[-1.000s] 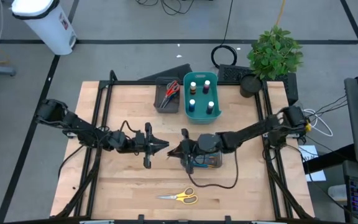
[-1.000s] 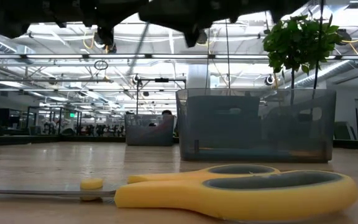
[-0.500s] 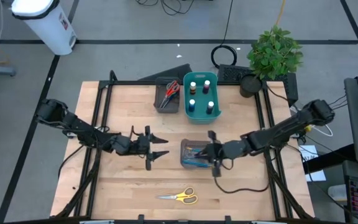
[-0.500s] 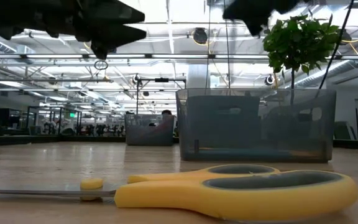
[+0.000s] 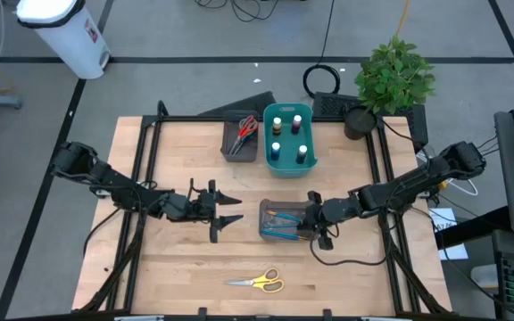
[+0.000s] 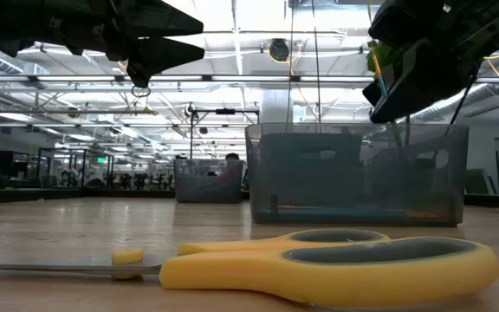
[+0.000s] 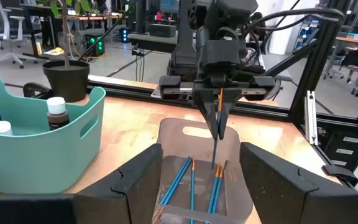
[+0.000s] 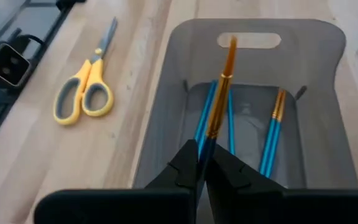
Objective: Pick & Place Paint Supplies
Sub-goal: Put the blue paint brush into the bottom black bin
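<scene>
yellow scissors (image 5: pixel 258 282): flat on tabletop, front | brushes (image 7: pixel 191 179): in grey tray, one (image 8: pixel 219 99) held above | paint bottles (image 5: pixel 287 134): upright in teal bin | red scissors (image 5: pixel 245 127): back tray

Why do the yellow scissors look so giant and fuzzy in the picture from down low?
Low view: the yellow-handled scissors lie right by the camera, so they fill the picture and look soft. High view: they look tiny and crisp on the wooden table. Low view again: bright ceiling lights turn the arms into dark shapes.
</scene>
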Available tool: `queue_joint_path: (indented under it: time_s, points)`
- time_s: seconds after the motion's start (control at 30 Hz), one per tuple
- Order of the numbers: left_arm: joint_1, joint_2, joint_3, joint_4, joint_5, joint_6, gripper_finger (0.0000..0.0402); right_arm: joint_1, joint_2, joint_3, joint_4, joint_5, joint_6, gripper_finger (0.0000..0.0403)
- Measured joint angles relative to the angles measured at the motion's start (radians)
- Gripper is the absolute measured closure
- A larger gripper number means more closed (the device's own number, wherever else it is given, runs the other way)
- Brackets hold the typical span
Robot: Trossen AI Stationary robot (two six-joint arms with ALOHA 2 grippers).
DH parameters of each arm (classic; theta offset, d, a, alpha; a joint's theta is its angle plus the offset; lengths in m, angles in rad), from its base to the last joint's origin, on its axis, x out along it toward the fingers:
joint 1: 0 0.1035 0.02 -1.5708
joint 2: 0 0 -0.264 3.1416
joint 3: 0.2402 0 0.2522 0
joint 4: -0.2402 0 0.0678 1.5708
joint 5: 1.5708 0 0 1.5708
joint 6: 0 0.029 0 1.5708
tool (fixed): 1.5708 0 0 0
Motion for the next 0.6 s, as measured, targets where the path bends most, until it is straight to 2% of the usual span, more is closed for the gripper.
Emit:
queue_joint_path:
  time_s: [0.43, 0.6]
  points:
    - [0.0, 0.0, 0.0, -0.001, 0.0, 0.004, 0.0176, 0.001, -0.002, 0.002, -0.071, -0.002, -0.02, 0.0398]
    - [0.0, 0.0, 0.0, -0.001, 0.0, 0.004, 0.0176, 0.001, 0.001, 0.001, -0.029, -0.002, -0.021, 0.0371]
